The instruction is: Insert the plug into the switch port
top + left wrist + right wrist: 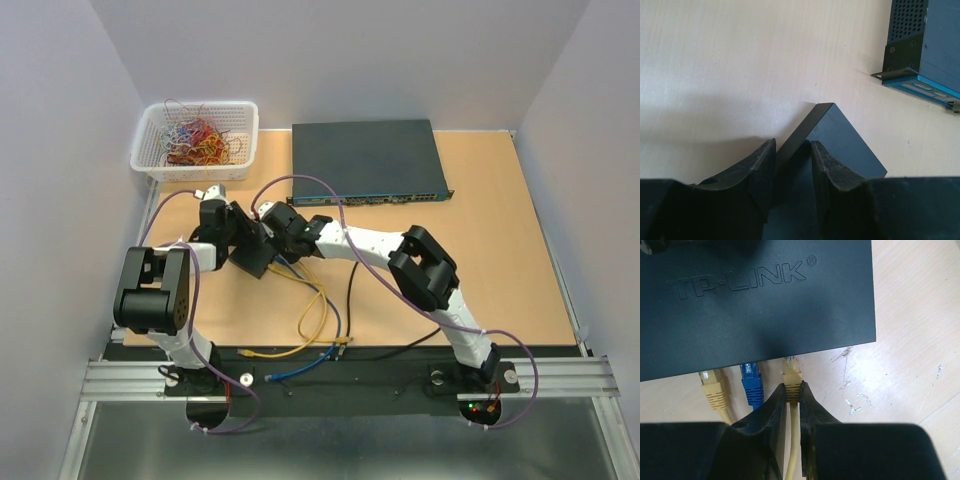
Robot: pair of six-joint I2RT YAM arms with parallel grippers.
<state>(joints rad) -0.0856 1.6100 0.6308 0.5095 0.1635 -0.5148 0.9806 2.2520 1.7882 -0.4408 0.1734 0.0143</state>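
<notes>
The small flat black box [755,300], marked TP-LINK, fills the top of the right wrist view. Its row of ports is hidden under its near edge. My right gripper [794,386] is shut on a yellow plug [792,371], whose tip is at the box's edge, right of a blue plug [751,382] and another yellow plug [714,387] seated in the row. My left gripper [792,150] is shut on the far edge of the box [840,140]. In the top view, both grippers, left [240,238] and right [278,236], meet at the box [255,258].
The large dark rack switch [365,160] lies at the back; its corner shows in the left wrist view [925,50]. A white basket [195,140] of coloured bands stands at the back left. Yellow, blue and black cables [315,315] trail to the table's near edge.
</notes>
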